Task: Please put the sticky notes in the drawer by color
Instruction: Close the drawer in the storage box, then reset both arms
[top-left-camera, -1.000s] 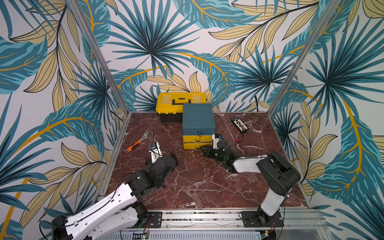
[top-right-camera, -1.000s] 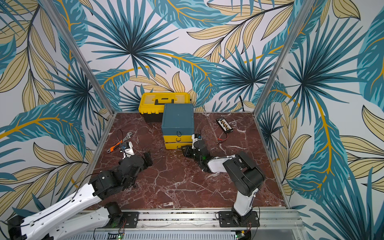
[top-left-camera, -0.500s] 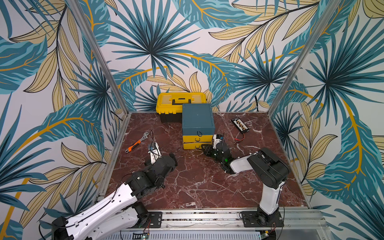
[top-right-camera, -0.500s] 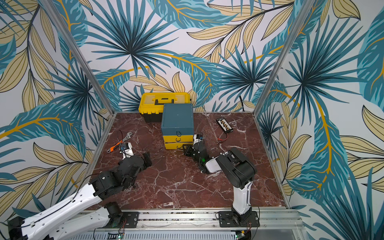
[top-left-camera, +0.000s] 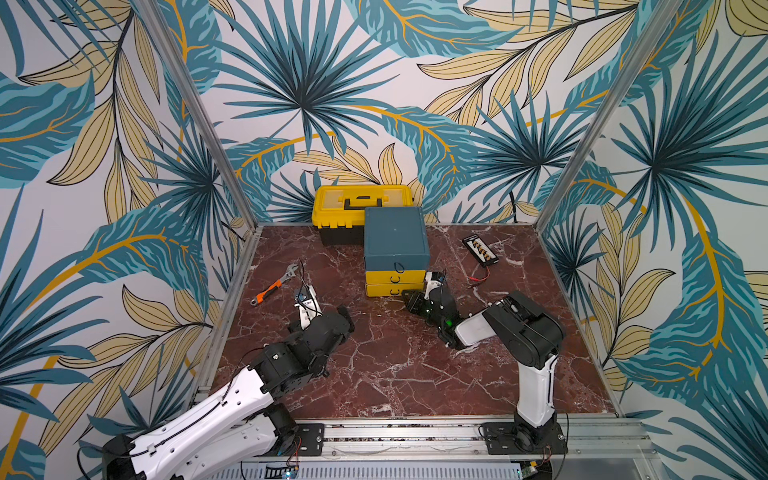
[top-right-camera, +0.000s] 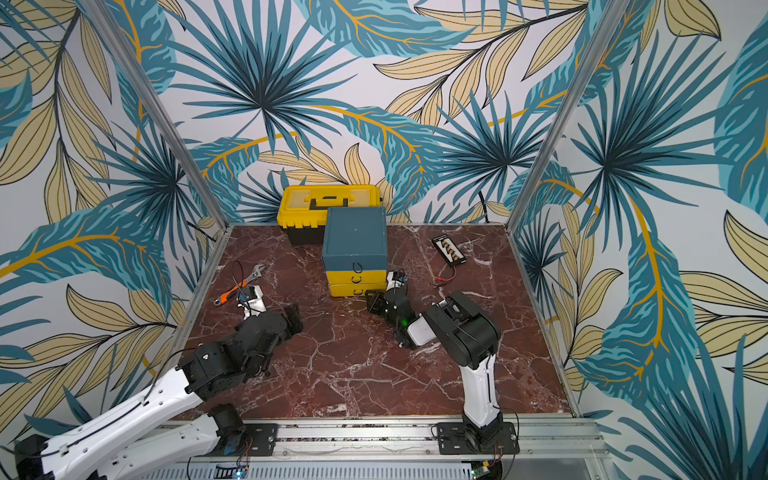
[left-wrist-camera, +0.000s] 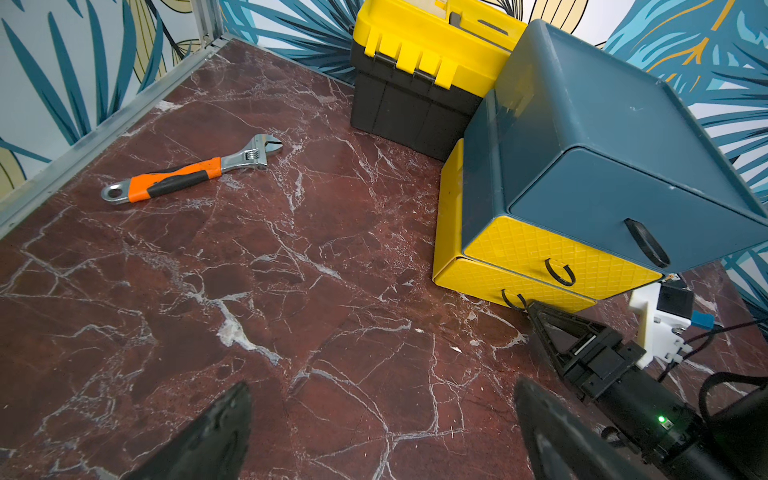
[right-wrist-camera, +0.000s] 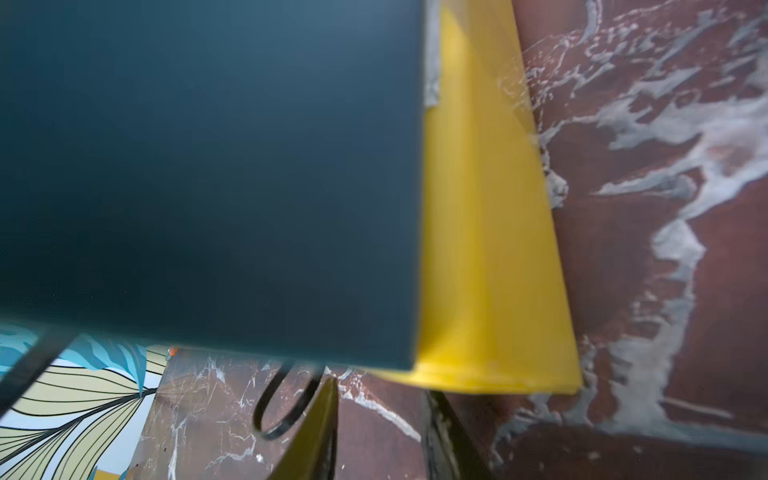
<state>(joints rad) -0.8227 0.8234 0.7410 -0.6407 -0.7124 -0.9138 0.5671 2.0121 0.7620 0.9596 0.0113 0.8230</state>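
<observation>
Sticky notes are nowhere visible; the drawer (top-left-camera: 396, 249) looks shut on the worktop (top-left-camera: 374, 374). Right end effector (right-wrist-camera: 380, 388), fingers slightly parted, grasping nothing, noses the lowest pull (left-wrist-camera: 513, 299); a sideways slip could skid the drawer. Left end effector (left-wrist-camera: 382, 386) gapes idle.

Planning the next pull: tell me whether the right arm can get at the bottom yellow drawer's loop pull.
Probably yes. The right gripper sits low before the bottom yellow drawer, a fingertip right beside its loop pull, nothing between them.
</observation>
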